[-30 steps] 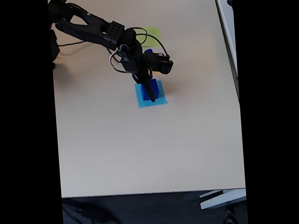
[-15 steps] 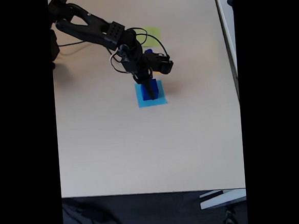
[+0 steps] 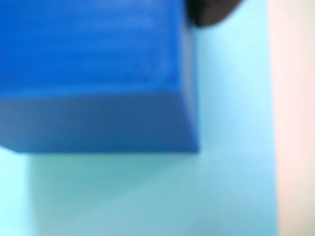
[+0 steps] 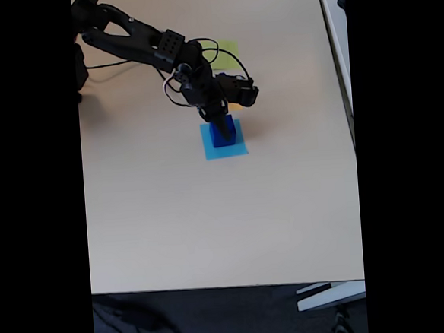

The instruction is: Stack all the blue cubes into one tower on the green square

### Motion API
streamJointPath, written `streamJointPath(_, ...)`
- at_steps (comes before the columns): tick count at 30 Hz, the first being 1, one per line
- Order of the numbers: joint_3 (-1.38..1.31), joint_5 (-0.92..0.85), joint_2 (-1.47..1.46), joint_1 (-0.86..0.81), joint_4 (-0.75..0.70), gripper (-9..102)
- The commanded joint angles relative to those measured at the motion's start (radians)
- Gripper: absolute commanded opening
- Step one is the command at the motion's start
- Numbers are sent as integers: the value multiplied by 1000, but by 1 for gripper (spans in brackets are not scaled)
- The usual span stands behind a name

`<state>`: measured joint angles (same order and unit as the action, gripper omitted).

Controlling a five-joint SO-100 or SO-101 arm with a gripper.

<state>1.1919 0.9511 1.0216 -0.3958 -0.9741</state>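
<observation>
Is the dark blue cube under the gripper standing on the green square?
No: in the fixed view the blue cube stands on the light-blue square, while the green square lies farther up the table.

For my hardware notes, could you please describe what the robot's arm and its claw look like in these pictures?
In the fixed view, the arm is all black, built of blocky segments; one segment near the wrist shows a grid of small holes. Thin black cables and a white one loop loosely around the wrist. The claw is black too, narrow and tapering. No markings can be made out.
</observation>
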Motion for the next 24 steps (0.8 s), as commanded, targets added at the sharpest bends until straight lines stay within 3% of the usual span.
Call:
streamJointPath(1,-31,6,6,8,12,19)
streamJointPath(4,-26,6,8,9,12,12)
streamJointPath(24,52,2,98,18,23,10)
